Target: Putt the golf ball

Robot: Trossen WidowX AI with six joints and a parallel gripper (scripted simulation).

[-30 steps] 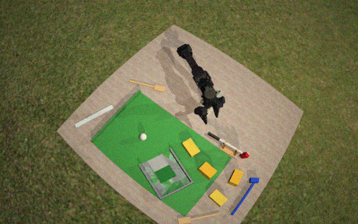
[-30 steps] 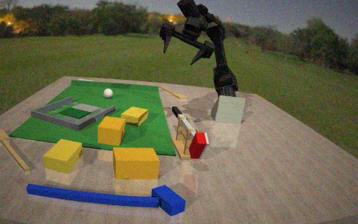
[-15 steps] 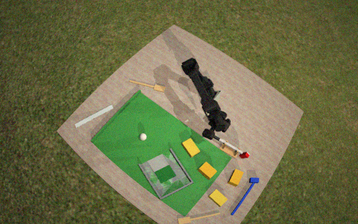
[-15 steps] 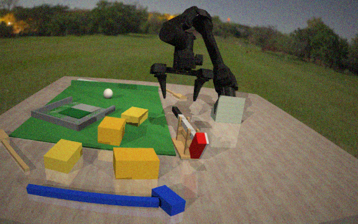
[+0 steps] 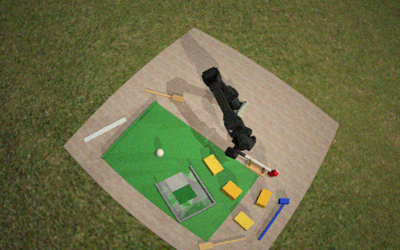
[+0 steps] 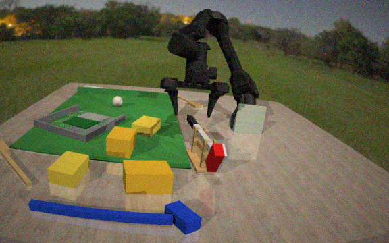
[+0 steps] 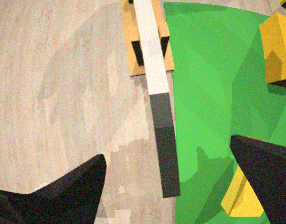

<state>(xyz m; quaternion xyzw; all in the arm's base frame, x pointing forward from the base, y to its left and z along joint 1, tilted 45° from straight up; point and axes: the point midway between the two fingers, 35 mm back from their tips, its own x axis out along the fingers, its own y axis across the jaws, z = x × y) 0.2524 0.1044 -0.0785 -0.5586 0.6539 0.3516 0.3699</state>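
The red putter [image 5: 273, 173] [image 6: 215, 158] rests in a small wooden stand, its red head at the far end from the arm. Its white shaft [image 5: 260, 164] [image 6: 203, 136] [image 7: 154, 70] leads to a black grip [image 6: 192, 121] [image 7: 166, 160]. My gripper [image 6: 192, 115] [image 7: 169, 152] is open and empty above the grip, with one finger to each side of it in the wrist view. The white golf ball [image 5: 160, 153] [image 6: 117, 101] sits on the green mat. The grey ramp [image 5: 173, 181] [image 6: 94, 117] leads to the dark raised green [image 5: 185, 194] [image 6: 81, 122], inside grey walls.
The wooden stand [image 5: 252, 168] [image 6: 198, 158] is beside the mat's edge. Several yellow and orange blocks [image 5: 213, 164] [image 5: 232, 190] [image 6: 148, 177] stand near it. A blue mallet [image 5: 271, 222] [image 6: 100, 212], wooden mallets [image 5: 177, 98] [image 5: 205, 246] and a white bar [image 5: 105, 130] lie around the mat.
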